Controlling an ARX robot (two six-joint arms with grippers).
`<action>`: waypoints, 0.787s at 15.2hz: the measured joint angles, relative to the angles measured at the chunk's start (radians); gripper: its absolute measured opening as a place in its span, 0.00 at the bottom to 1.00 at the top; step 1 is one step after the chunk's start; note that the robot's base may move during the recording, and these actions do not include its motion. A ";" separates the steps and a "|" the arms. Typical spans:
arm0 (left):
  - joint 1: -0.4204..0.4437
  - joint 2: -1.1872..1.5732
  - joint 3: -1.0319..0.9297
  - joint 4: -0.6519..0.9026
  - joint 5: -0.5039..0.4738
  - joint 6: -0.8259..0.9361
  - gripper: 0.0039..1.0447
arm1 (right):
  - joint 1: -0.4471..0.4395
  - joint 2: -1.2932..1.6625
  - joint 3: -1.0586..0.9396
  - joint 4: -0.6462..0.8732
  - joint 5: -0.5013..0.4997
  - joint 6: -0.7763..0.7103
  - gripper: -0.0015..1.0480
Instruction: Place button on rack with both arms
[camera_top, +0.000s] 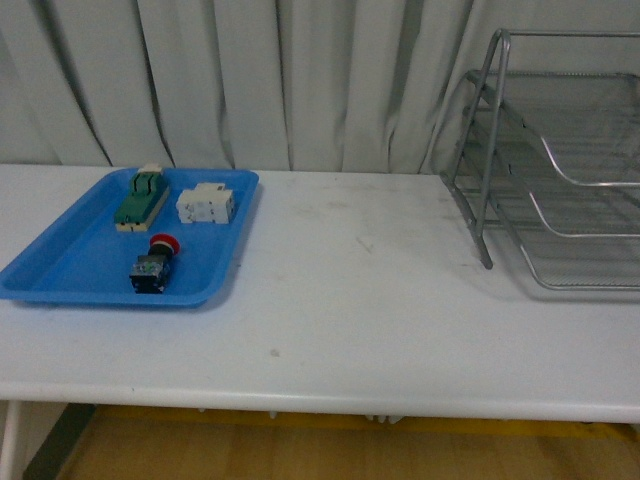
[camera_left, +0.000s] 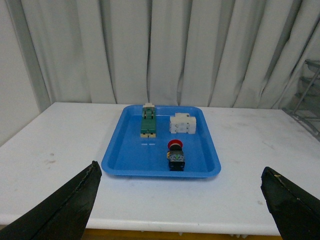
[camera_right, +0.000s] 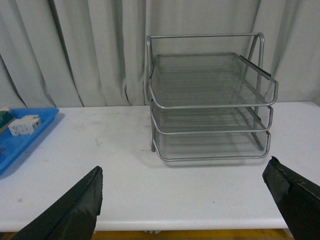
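On table (camera_top: 350, 310), left side: blue tray (camera_top: 60, 272). Contents of tray:
- button (camera_top: 155, 264), lying on its side near the tray's front edge, red cap toward the curtain (camera_top: 250, 80);
- green block (camera_top: 140, 198), at the far end, behind the button;
- white block (camera_top: 206, 205), just right of the green block.

On table, right side: rack (camera_top: 560, 170), three wire-mesh tiers, upright, well apart from the tray.

Left pincer (camera_left: 180, 171): spread wide, holding nothing, well above the table's height, facing the tray.

Right pincer (camera_right: 183, 167): spread wide, holding nothing, facing the rack's front.
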 joint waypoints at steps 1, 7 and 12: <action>0.000 0.000 0.000 0.000 0.000 0.000 0.94 | 0.000 0.000 0.000 0.000 0.000 0.000 0.94; 0.000 0.000 0.000 0.000 0.000 0.000 0.94 | 0.000 0.000 0.000 0.000 0.000 0.000 0.94; 0.000 0.000 0.000 0.000 0.000 0.000 0.94 | 0.000 0.000 0.000 0.000 0.000 0.000 0.94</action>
